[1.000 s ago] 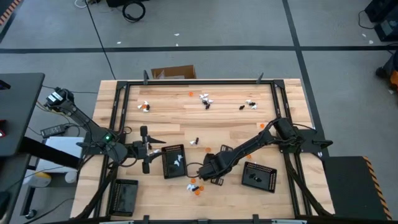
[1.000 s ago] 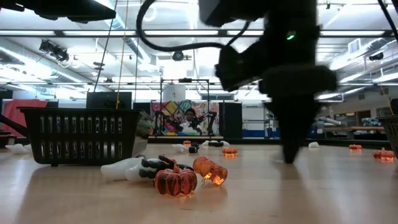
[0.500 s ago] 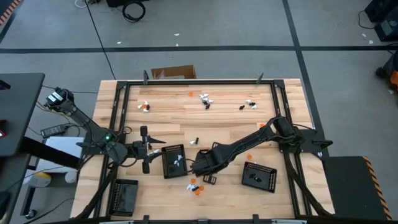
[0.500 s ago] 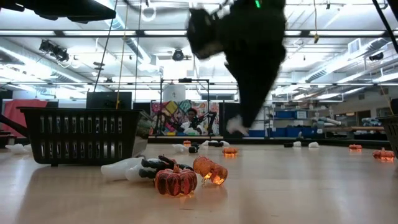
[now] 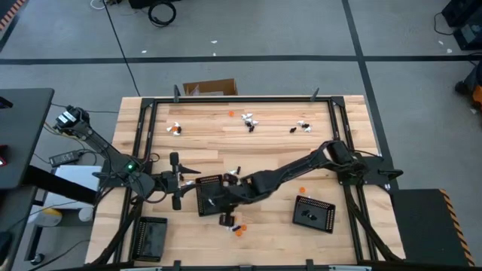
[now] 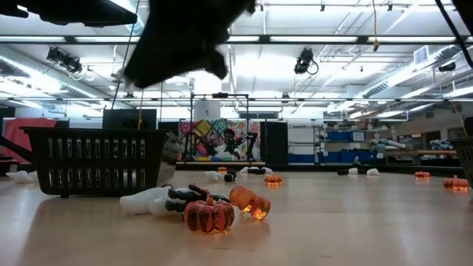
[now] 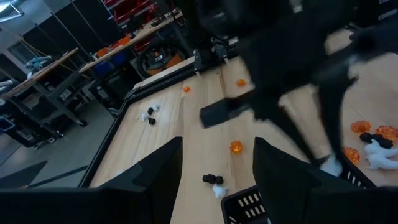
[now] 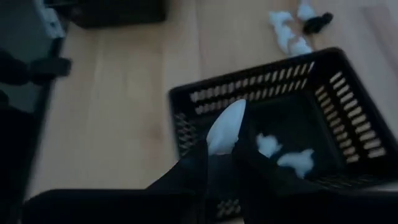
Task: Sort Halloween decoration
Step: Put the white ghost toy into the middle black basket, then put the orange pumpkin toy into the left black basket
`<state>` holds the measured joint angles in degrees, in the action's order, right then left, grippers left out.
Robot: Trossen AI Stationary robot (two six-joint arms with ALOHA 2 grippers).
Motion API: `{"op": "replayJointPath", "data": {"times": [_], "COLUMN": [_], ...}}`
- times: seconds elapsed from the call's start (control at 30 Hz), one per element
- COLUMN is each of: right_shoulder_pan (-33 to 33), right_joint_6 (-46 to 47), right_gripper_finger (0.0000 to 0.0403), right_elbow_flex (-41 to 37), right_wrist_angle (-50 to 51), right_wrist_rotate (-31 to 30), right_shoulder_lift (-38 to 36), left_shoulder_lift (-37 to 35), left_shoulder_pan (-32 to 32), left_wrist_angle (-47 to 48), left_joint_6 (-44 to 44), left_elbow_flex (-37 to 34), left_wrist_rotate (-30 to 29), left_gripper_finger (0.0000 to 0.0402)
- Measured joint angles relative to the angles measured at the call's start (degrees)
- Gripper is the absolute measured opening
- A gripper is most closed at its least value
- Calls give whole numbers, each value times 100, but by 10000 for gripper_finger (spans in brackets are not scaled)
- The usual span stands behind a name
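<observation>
Trays come first by bulk: a black slotted tray sits near the table's front edge with white pieces already inside, a second black tray lies well to its right holding a dark piece, and a third sits off the front left corner. Stretched across from the right side, the right gripper hangs over the first tray's near rim, its fingers pinched on a small white piece, likely a ghost figure though the view is too soft to be sure. The left gripper waits just left of that tray with its fingers spread and nothing between them. Scattered decoration remains: a cluster of orange pumpkins with white and black pieces at the front, and more little groups along the far side. These pieces look like light, hard moulded plastic, stiff and glossy, so they should weigh next to nothing but could squirt out of a pinch; the pumpkins' ribbed round bodies call for a grip across the widest middle, the white figures a hold at the narrower lower body, as here
</observation>
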<state>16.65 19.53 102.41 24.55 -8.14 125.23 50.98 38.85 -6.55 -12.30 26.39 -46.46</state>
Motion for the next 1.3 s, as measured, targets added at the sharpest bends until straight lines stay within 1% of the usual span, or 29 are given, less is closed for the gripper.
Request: {"op": "replayJointPath", "data": {"times": [0.07,0.13,0.23,0.4,0.5,0.63,0.8,0.9,1.07,1.1,1.3], "right_shoulder_pan": [-102,-203,-304,-344,-285,118,692,905,1036,1038,978], "right_joint_6": [-24,-22,6,86,144,33,36,127,172,170,12], "right_gripper_finger": [86,102,129,165,175,175,174,174,178,181,198], "right_elbow_flex": [-10,8,0,2,2,2,2,4,7,9,72], "right_wrist_angle": [93,-10,89,292,371,373,394,475,487,366,351], "right_wrist_rotate": [61,315,670,710,815,658,113,-114,-102,-78,-32], "right_shoulder_lift": [4,4,4,-28,-31,-21,4,10,233,302,569], "left_shoulder_lift": [0,0,0,0,0,0,0,0,0,2,0], "left_shoulder_pan": [0,-1,-2,0,0,0,0,0,-4,-4,-4], "left_wrist_angle": [27,129,176,193,210,217,216,202,168,167,168], "left_joint_6": [44,99,161,185,294,326,326,324,324,320,246], "left_elbow_flex": [0,2,0,0,0,0,0,0,0,0,0], "left_wrist_rotate": [-2,-1,-2,0,0,0,0,0,0,2,1], "left_gripper_finger": [201,201,201,201,201,201,201,201,201,201,201]}}
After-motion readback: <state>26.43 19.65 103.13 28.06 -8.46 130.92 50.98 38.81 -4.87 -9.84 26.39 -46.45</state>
